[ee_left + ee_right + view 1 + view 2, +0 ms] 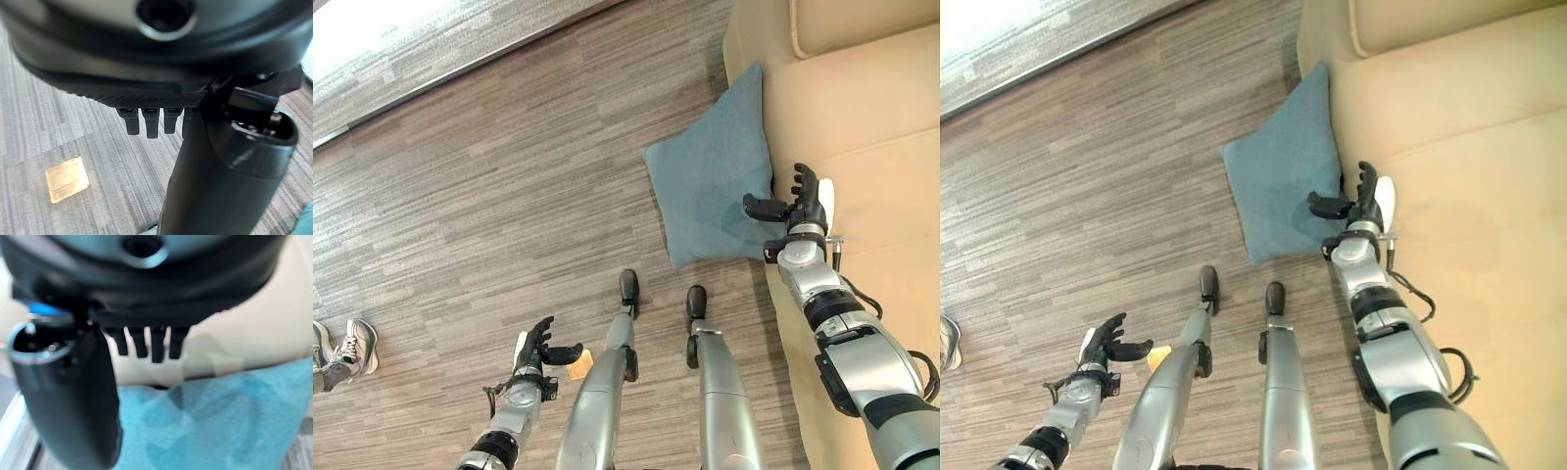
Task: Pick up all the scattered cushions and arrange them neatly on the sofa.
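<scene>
Left eye view, blue cushion (pixel 710 176) against sofa (pixel 881 147)

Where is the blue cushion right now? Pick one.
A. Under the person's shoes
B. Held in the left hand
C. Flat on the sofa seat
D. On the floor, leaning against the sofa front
D: the blue cushion lies on the wood floor against the front of the sofa, with the open right hand beside it.

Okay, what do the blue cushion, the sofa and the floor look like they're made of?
Blue cushion: probably woven fabric, matte, with a soft slumped shape. Sofa: smooth tan upholstery with a piped seam, fabric or faux leather, unclear. Floor: grey-brown streaked planks, likely vinyl or laminate.
</scene>
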